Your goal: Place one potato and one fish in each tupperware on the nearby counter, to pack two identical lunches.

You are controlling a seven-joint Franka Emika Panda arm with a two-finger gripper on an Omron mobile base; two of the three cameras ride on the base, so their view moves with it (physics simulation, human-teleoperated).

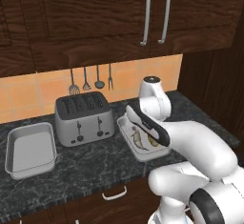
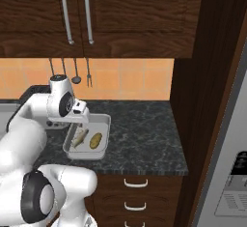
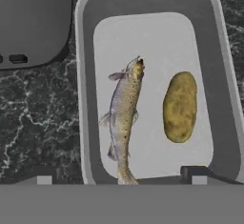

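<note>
Even, flat rendered light, soft shadows, no glare or blur.

matt plastic tupperware (image 3: pixel 88 123), marbled stone counter (image 3: pixel 38 118)

The dark marbled counter (image 1: pixel 90 163) carries three things side by side. A pale grey tray (image 1: pixel 29 149) sits at its left end, with a silver toaster (image 1: pixel 84 118) just beside it. A second tray (image 3: pixel 86 75) lies to the toaster's right, apparently close to it, though the arm hides part of that gap.
</note>
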